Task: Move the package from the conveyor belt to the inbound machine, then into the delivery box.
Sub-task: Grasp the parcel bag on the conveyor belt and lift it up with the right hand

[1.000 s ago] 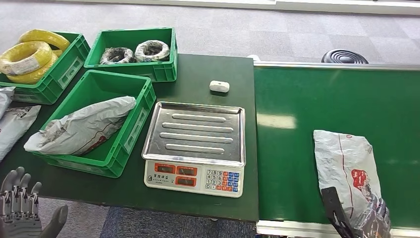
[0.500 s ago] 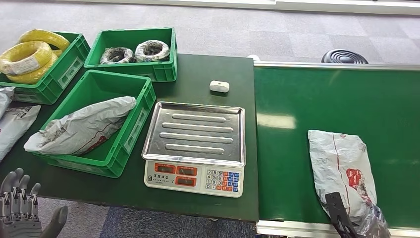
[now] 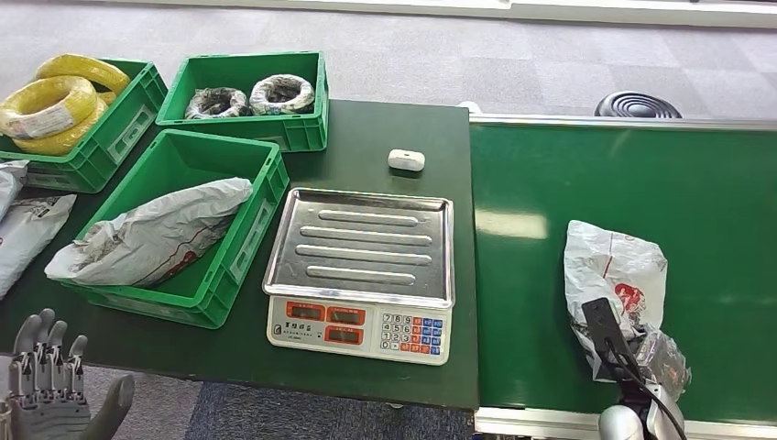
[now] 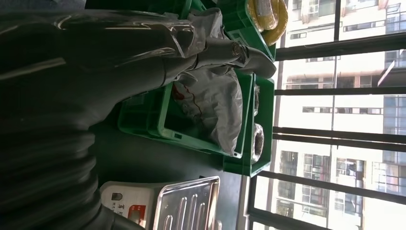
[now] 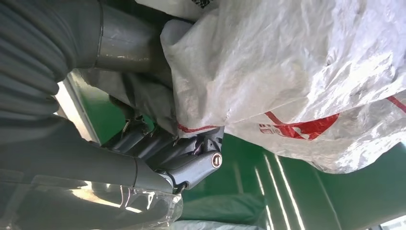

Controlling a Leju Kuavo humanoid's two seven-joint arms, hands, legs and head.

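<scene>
Fingers (image 5: 191, 160) of right hand (image 3: 641, 362) clamped on package (image 3: 612, 275), conveyor belt (image 3: 623, 183) beneath, left hand (image 3: 55, 394) spread empty

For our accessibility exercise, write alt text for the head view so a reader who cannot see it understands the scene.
The robot's right hand grips a crumpled grey package on the green conveyor belt. To the left, a dark table holds a steel-topped scale and green crates, one with another package. The left hand hangs open below.
</scene>
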